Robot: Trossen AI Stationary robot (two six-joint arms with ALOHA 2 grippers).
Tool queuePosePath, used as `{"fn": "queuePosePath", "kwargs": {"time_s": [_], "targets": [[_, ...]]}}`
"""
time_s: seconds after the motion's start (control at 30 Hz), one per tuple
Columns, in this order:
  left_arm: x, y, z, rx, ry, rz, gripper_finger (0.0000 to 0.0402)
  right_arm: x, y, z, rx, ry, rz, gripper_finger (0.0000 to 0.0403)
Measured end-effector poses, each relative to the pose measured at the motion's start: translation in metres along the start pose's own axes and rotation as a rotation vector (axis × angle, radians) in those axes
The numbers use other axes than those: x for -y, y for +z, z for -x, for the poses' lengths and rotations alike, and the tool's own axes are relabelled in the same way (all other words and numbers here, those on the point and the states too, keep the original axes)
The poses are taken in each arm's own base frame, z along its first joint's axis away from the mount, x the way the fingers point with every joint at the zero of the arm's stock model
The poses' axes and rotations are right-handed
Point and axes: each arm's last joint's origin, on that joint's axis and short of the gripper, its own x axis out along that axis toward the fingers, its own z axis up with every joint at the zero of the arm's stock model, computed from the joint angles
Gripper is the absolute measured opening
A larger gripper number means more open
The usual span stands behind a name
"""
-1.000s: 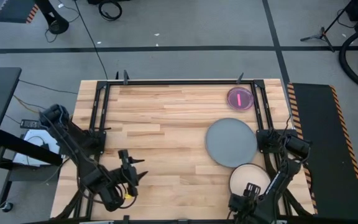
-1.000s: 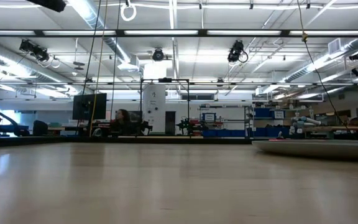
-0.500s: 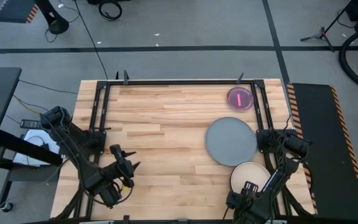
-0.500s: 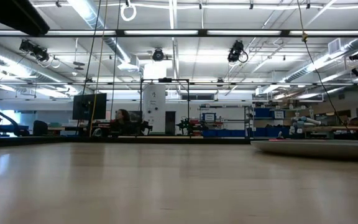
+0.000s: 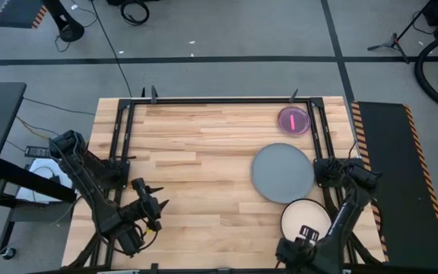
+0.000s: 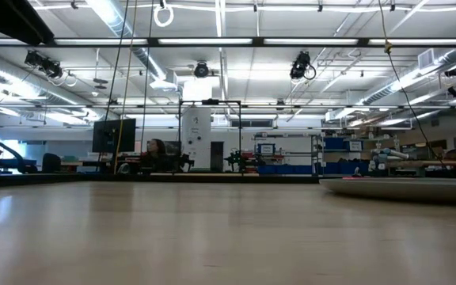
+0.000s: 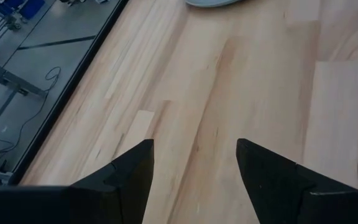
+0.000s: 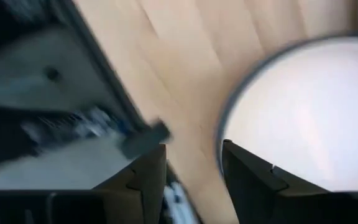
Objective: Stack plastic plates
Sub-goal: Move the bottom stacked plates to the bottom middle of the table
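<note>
A large grey plate [image 5: 282, 173] lies flat on the wooden table at the right; its rim also shows in the low view [image 6: 410, 188]. A cream plate [image 5: 305, 217] with a darker rim lies close by its near side. A small red-pink plate [image 5: 293, 120] lies at the far right. My right gripper [image 5: 307, 233] is open over the cream plate's near edge [image 8: 303, 118]; I cannot tell whether it touches the plate. My left gripper [image 5: 144, 199] is open and empty above bare table at the near left [image 7: 194, 149]. No other plates show.
A black frame [image 5: 120, 129] runs along the table's left, far and right sides. Bare wood [image 5: 204, 167] lies between the two arms. A black side panel [image 5: 390, 175] stands to the right of the table.
My left gripper has drawn back a little toward the table's left edge and turned slightly, still open. The plates have stayed where they were.
</note>
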Motion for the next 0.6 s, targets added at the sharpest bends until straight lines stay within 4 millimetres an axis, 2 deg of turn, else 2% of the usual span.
{"fn": "queuePosePath", "kwargs": {"time_s": [0.1,0.2,0.3,0.4,0.47,0.6], "targets": [[-0.001,0.001,-0.002,-0.004,0.007,0.005,0.0233,-0.004,0.003,0.027,0.123,0.071,-0.053,0.0152],[-0.002,0.002,-0.004,-0.008,0.015,0.009,0.0233,-0.012,0.003,0.034,0.226,0.154,-0.08,0.0132],[-0.002,0.003,-0.005,-0.011,0.02,-0.001,0.0233,-0.026,0.003,0.022,0.238,0.19,-0.072,0.0103],[-0.004,0.002,-0.005,-0.017,0.034,-0.019,0.0233,-0.048,0.009,-0.003,0.178,0.207,-0.033,0.0071],[-0.006,0.001,-0.005,-0.023,0.041,-0.02,0.0233,-0.064,0.016,-0.012,0.148,0.239,0.014,0.0049],[-0.007,-0.001,-0.005,-0.079,0.035,0.004,0.0233,-0.088,0.03,-0.009,0.151,0.29,0.141,0.0013]]}}
